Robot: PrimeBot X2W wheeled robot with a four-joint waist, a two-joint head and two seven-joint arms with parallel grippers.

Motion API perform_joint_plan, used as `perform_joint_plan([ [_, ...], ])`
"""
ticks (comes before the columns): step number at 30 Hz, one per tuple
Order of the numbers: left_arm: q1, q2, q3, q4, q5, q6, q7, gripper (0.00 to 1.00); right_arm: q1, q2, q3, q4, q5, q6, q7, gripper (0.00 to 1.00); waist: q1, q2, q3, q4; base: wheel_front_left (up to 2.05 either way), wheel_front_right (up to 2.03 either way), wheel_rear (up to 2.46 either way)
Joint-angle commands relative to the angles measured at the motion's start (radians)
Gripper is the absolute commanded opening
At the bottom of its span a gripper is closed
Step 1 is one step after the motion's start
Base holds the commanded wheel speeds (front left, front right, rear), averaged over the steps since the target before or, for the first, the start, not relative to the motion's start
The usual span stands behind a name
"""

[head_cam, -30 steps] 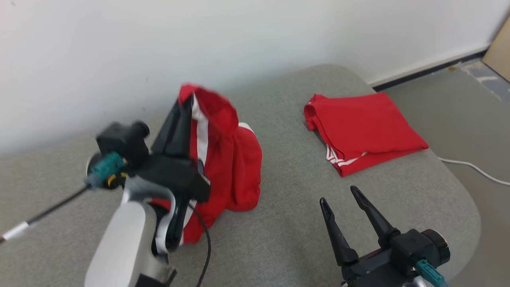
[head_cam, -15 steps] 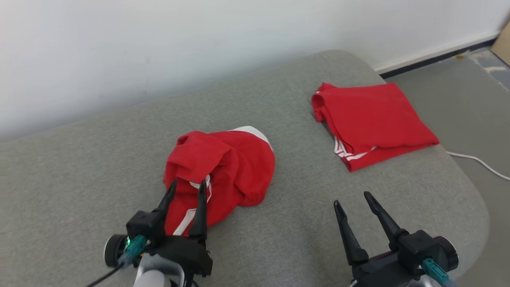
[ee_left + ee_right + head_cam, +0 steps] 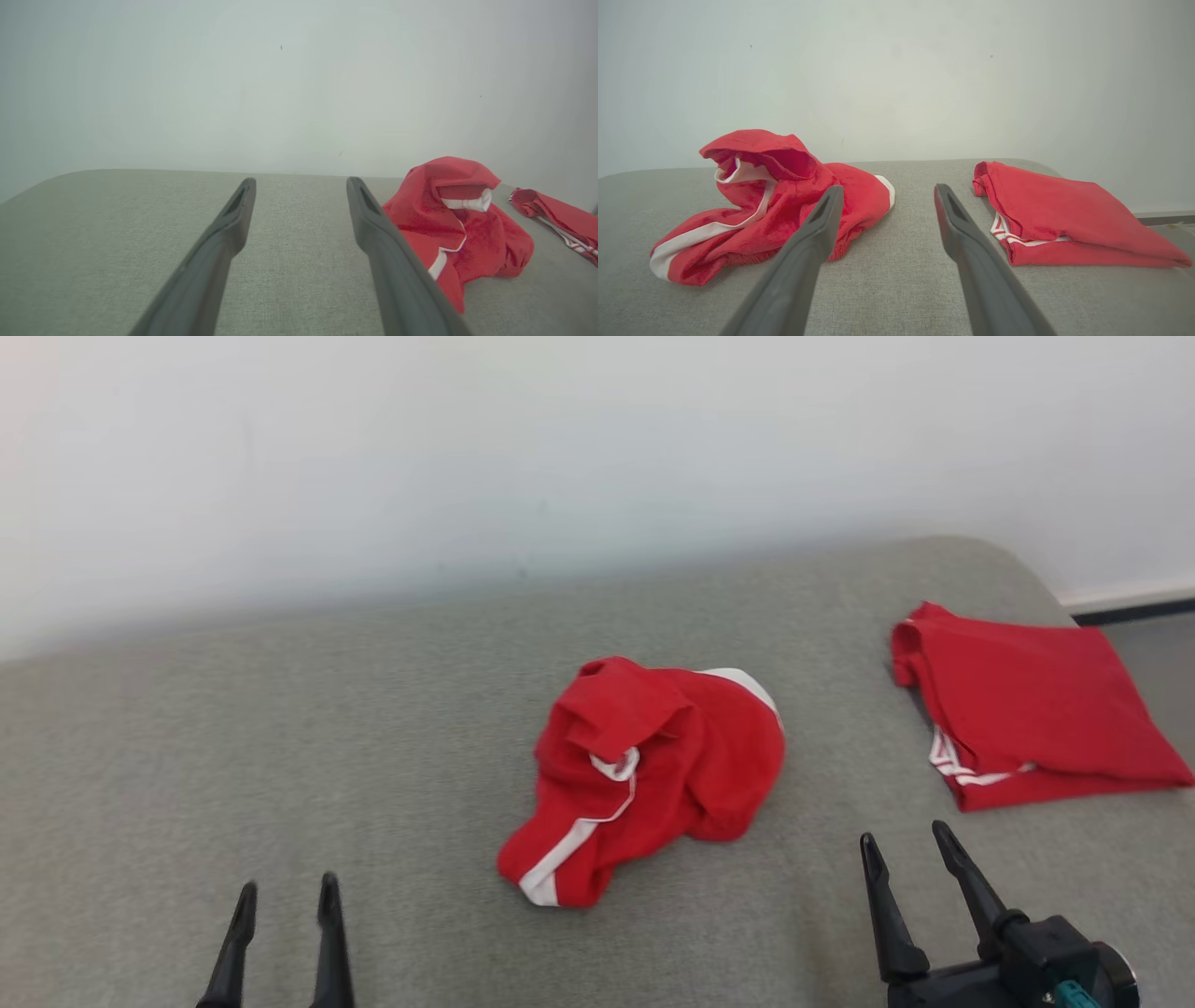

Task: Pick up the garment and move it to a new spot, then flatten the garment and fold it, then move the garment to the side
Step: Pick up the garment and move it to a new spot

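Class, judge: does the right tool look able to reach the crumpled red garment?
Probably yes: the right tool is open, with only bare grey cushion between it and the crumpled red garment.

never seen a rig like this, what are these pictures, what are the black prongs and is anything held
This is a two-armed robot; the black prongs are its gripper fingers. The head camera looks down: left gripper at lower left, right gripper at lower right. The other two pictures come from wrist cameras looking along each gripper's fingers. On the grey fabric surface lie a crumpled red garment with white trim, in the middle, and a folded red garment to its right. Both grippers are open and hold nothing.
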Motion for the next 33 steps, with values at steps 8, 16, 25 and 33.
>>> perform_joint_plan([
  [8, 0.152, 0.015, 0.071, 0.04, 0.058, -0.047, -0.002, 1.0, 0.054, -0.031, 0.02, 0.066, 0.023, -0.002, -0.034, 1.0, 0.0, 0.0, -0.08, 0.143, 0.0, 0.0, 0.0],
  [16, 0.2, 0.006, 0.097, 0.073, 0.053, -0.063, -0.002, 1.0, 0.079, -0.031, 0.011, 0.139, 0.023, -0.002, -0.032, 1.0, 0.0, 0.0, -0.092, 0.159, 0.0, 0.0, 0.0],
  [25, 0.196, -0.004, 0.095, 0.086, 0.057, -0.076, -0.003, 1.0, 0.073, -0.02, 0.014, 0.164, 0.019, -0.002, -0.034, 1.0, 0.0, 0.0, -0.097, 0.145, 0.0, 0.0, 0.0],
  [33, 0.191, -0.008, 0.095, 0.09, 0.065, -0.083, -0.002, 1.0, 0.068, -0.018, 0.018, 0.157, 0.015, -0.002, -0.035, 1.0, 0.0, 0.0, -0.097, 0.145, 0.0, 0.0, 0.0],
])
